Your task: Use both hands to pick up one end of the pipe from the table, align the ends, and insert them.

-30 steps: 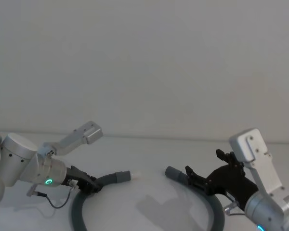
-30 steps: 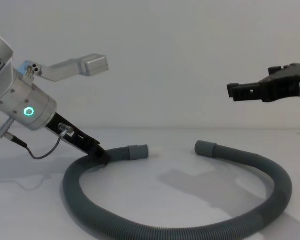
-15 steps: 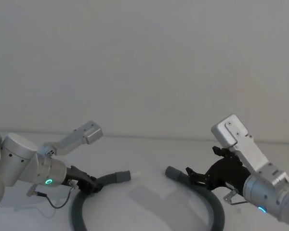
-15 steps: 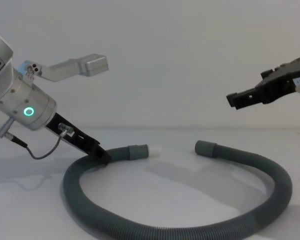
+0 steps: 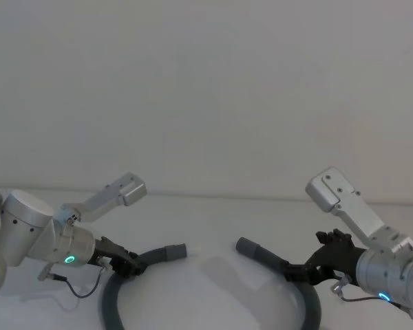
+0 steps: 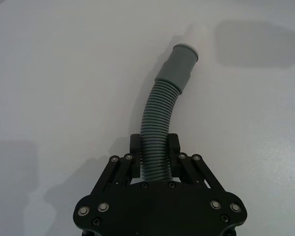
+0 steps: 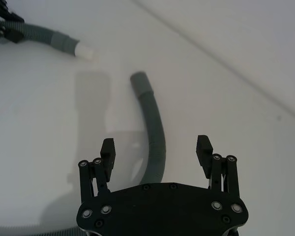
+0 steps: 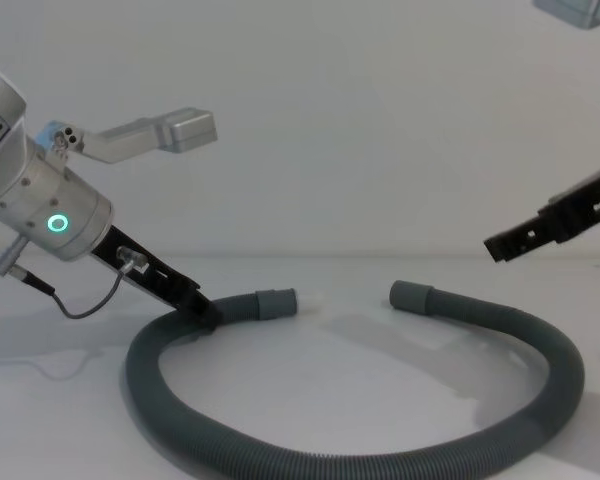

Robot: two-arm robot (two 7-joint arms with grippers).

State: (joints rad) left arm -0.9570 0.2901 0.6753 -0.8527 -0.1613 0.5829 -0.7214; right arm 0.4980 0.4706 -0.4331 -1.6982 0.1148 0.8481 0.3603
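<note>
The dark grey corrugated pipe [image 8: 380, 462] lies in a loop on the white table [image 8: 320, 350]. My left gripper [image 8: 205, 312] is shut on the pipe a little behind the end with the whitish tip [image 8: 277, 303]; the left wrist view shows its fingers [image 6: 136, 158] clamping the corrugated part. That end [image 5: 173, 251] rests low, facing the other end [image 8: 412, 296] across a gap. My right gripper [image 7: 156, 144] is open and hovers above the pipe's right stretch, behind the plain end [image 7: 140, 82], without touching it. It is also in the head view [image 5: 304, 260].
A thin black cable [image 8: 85, 306] hangs in a loop under the left wrist. The pipe's loop curves toward the table's near side. A plain pale wall stands behind the table.
My right gripper has dropped lower and drawn back to the right along the pipe's right stretch. The left gripper and the pipe have stayed put.
</note>
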